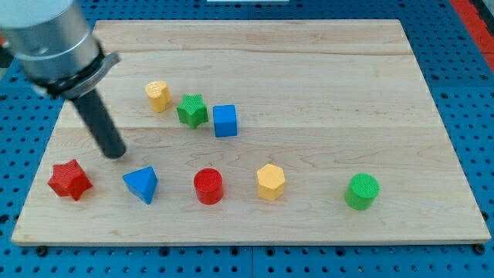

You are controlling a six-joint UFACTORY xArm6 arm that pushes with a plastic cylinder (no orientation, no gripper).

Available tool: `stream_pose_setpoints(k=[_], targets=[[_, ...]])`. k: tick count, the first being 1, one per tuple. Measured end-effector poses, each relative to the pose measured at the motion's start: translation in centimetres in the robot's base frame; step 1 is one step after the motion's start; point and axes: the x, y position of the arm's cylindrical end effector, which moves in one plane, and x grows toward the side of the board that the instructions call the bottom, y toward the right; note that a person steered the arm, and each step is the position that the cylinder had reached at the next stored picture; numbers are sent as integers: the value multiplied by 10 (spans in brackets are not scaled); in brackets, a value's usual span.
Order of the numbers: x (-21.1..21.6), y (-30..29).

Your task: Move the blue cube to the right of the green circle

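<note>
The blue cube (225, 120) sits left of the board's middle, right beside a green star (192, 110). The green circle (362, 191) stands at the view's lower right, far from the cube. My tip (116, 152) rests on the board at the view's left, well to the left of the blue cube and just above the gap between a red star (69, 180) and a blue triangle (141, 184).
A yellow block (157, 95) stands left of the green star. A red circle (208, 186) and a yellow hexagon (271, 181) lie in the bottom row between the blue triangle and the green circle. The wooden board (324, 69) lies on a blue pegboard.
</note>
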Motion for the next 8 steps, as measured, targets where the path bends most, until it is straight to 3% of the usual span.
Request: stream_pose_setpoints(k=[1, 3, 5, 7, 8], targets=[[-26, 50], [-55, 234], [-46, 310], [-54, 341], [-37, 364]])
